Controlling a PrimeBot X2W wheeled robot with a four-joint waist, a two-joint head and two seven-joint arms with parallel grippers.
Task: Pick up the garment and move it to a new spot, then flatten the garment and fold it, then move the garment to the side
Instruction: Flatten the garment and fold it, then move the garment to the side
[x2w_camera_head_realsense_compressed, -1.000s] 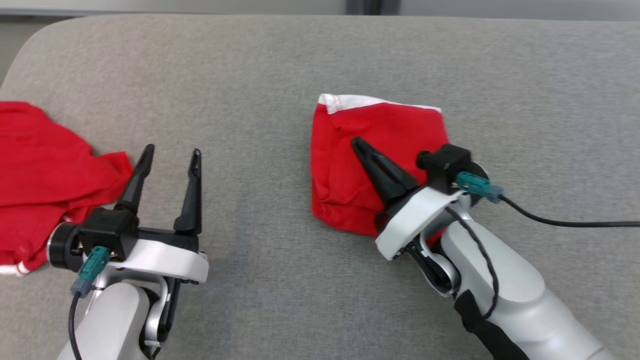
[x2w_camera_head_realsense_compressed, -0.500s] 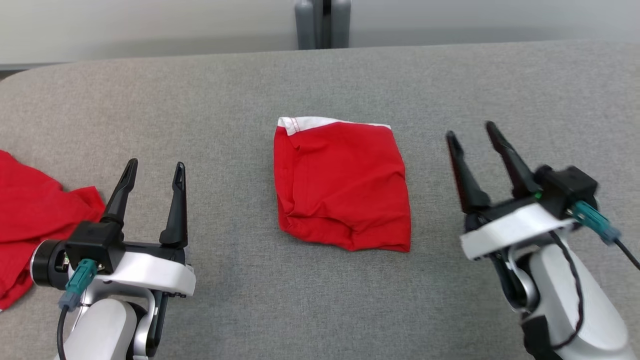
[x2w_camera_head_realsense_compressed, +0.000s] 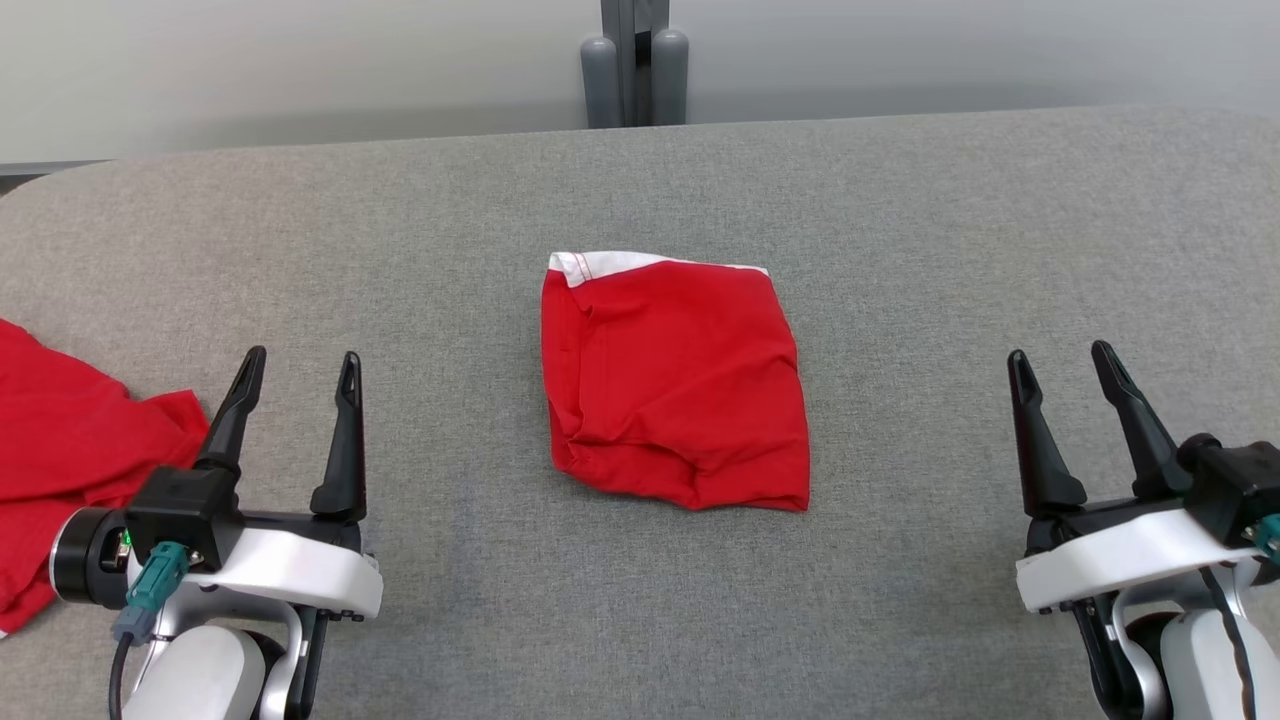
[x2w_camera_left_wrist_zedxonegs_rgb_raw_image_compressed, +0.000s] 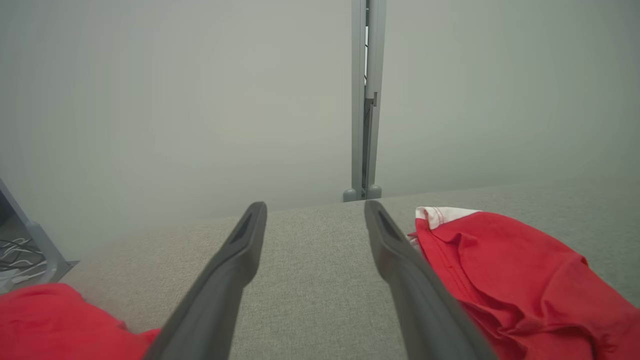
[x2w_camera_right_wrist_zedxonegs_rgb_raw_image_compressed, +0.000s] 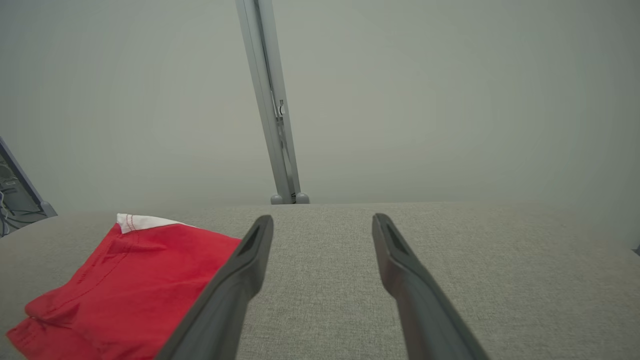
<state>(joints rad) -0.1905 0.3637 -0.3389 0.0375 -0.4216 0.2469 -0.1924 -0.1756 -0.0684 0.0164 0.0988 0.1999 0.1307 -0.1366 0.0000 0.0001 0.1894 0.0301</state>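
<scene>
The right pincer (x2w_camera_head_realsense_compressed: 1057, 350) has left the garment (x2w_camera_head_realsense_compressed: 675, 385), opened and drawn back right.

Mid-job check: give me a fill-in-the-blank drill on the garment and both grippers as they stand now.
1. The folded garment is red with a ____ band at its far edge.
2. The left gripper and the right gripper both have their fingers ____, holding nothing.
3. The folded garment lies ____ the two grippers on the grey surface.
4. A second, crumpled red cloth lies beside the ____ gripper.
Missing words: white; open; between; left.
</scene>
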